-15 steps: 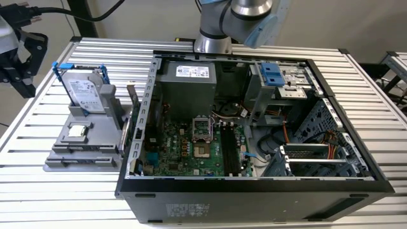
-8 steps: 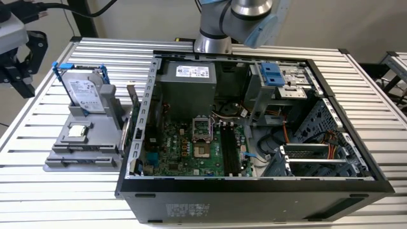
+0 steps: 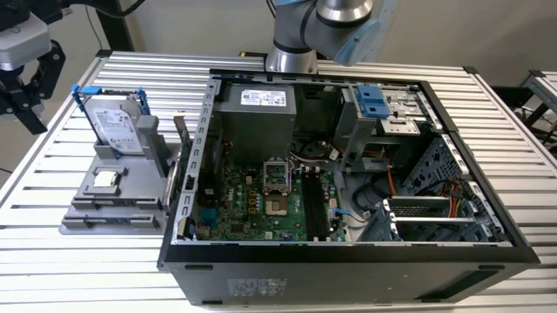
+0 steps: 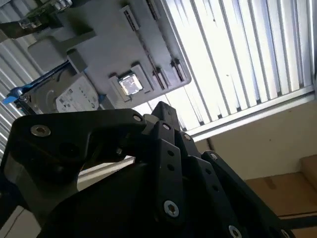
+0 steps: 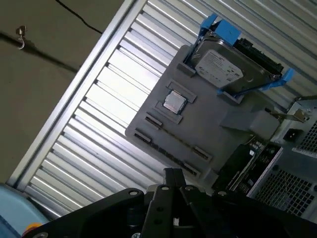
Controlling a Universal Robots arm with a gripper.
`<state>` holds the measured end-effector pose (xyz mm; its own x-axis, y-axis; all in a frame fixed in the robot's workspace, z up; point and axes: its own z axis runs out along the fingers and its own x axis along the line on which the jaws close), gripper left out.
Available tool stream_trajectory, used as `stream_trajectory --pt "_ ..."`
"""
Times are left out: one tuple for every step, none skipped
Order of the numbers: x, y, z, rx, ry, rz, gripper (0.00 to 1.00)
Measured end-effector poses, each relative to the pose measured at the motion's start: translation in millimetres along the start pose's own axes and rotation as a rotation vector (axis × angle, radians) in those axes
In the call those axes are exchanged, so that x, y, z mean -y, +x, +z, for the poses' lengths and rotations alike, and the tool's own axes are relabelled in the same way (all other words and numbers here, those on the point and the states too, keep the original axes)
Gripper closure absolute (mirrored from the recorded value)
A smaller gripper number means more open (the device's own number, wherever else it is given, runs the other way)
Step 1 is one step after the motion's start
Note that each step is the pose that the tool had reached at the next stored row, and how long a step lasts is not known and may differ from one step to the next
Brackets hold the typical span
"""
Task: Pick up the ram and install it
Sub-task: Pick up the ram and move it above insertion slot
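Hovering shut and empty above the slatted counter [image 5: 99, 99], the gripper [image 5: 173, 174] is sitting at the approach step, the ram [image 5: 245, 166] resting at the grey holder's [image 5: 223, 134] edge beside the computer case [image 5: 294, 186]; grasping likely needs it opened and aligned along the stick.

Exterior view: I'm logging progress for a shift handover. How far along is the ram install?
Done: nothing that I can see; the black memory slots in the open case look unfilled. In hand: the end effector hangs outside the case, facing the gray holder that bears the hard drive, and nothing shows in its grasp. Left: both the pickup and the install.
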<state>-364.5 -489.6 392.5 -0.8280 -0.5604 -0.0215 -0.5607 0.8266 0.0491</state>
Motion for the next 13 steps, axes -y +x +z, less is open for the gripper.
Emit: stream_trajectory --pt "0.0 0.0 0.0 -0.0009 -0.0004 -0.018 1.0" --pt "0.0 0.0 0.0 -0.0018 -0.0008 -0.036 1.0" --pt "0.0 0.0 0.0 -0.0027 -0.0011 -0.054 1.0" --pt "0.0 0.0 0.0 -0.0035 -0.0016 -0.072 1.0" --pt "0.0 0.0 0.0 -0.0045 -0.0019 -0.09 1.0" --pt "0.0 0.0 0.0 -0.0053 -0.0023 -0.108 1.0" --pt "0.0 0.0 0.0 -0.0063 -0.0027 -0.126 1.0" --pt "0.0 0.0 0.0 -0.0072 -0.0031 -0.145 1.0" --pt "0.0 0.0 0.0 -0.008 -0.0035 -0.163 1.0" --pt "0.0 0.0 0.0 -0.009 -0.0039 -0.181 1.0" --pt "0.0 0.0 0.0 -0.0099 -0.0043 -0.199 1.0" --pt "0.0 0.0 0.0 -0.0107 -0.0047 -0.217 1.0" --pt "0.0 0.0 0.0 -0.0117 -0.0051 -0.236 1.0"
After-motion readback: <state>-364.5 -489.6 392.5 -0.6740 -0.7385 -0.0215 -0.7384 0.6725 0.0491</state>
